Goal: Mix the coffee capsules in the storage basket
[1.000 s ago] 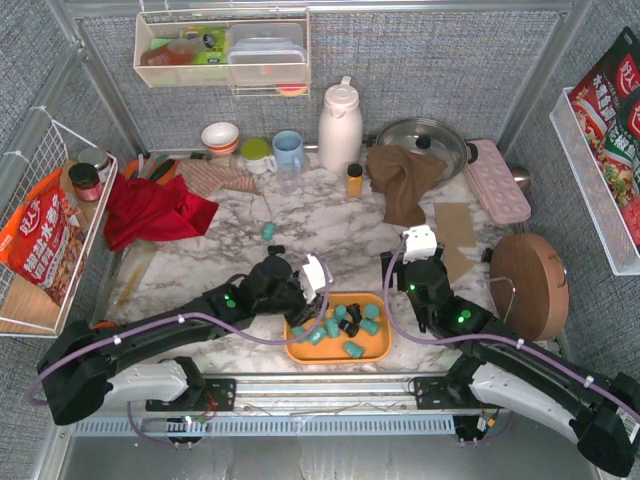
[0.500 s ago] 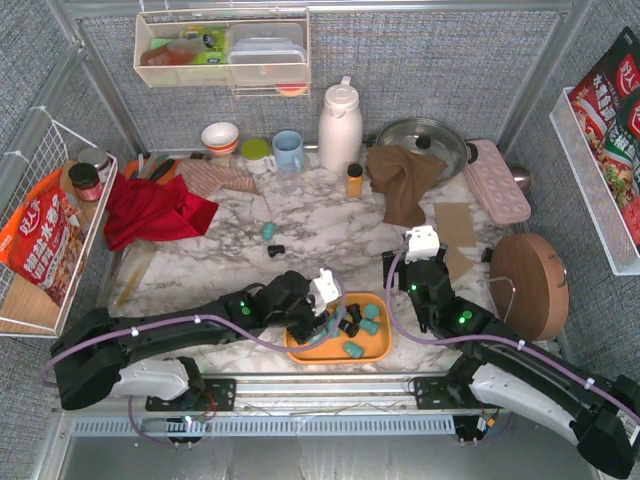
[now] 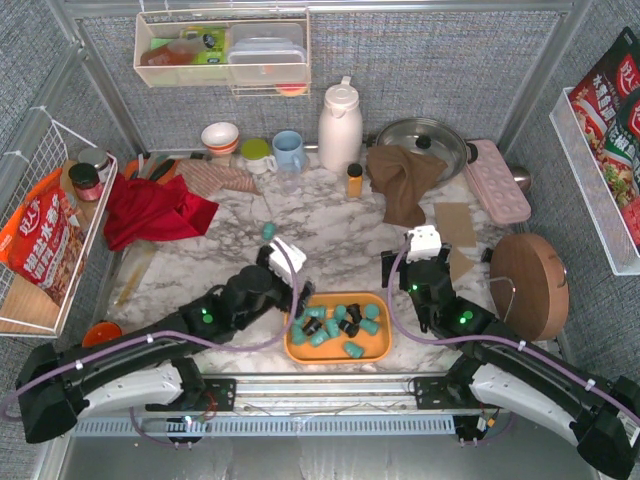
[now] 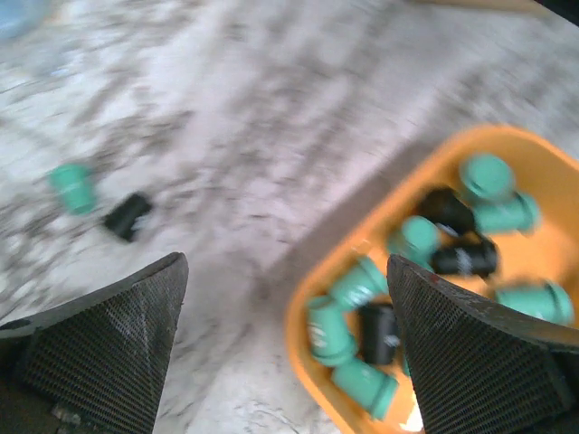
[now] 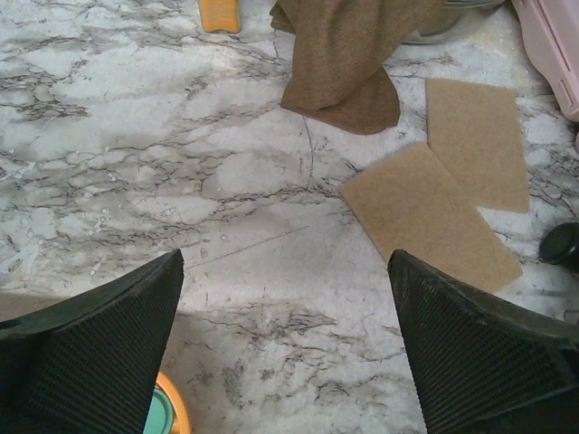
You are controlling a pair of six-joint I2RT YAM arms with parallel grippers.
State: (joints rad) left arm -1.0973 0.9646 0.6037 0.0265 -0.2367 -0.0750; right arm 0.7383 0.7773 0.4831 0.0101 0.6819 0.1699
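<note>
The orange storage basket [image 3: 381, 351] lies at the table's near edge between the two arms. Several teal and a few black coffee capsules [image 3: 336, 322] lie jumbled in it. My left gripper [image 3: 298, 292] hovers open over the basket's left rim, with nothing between its fingers. The blurred left wrist view shows my left gripper [image 4: 285, 267], the basket [image 4: 299, 318] and the coffee capsules [image 4: 362, 280] to its lower right, and a teal capsule [image 4: 72, 186] and a black capsule [image 4: 127, 215] loose on the marble. My right gripper [image 3: 410, 262] is open and empty over bare marble beyond the basket's right corner [image 5: 174, 407].
A loose teal capsule [image 3: 268, 231] lies ahead of the left gripper. A brown cloth [image 5: 348, 54] and two tan pads [image 5: 425, 217] lie ahead of the right gripper. An orange bottle [image 3: 354, 180], white thermos [image 3: 340, 125], red cloth [image 3: 150, 210] and round wooden board [image 3: 528, 285] ring the table.
My left gripper has opened wide and drawn back up and to the left, out of the basket. The capsules in the basket have shifted. The right arm has hardly moved.
</note>
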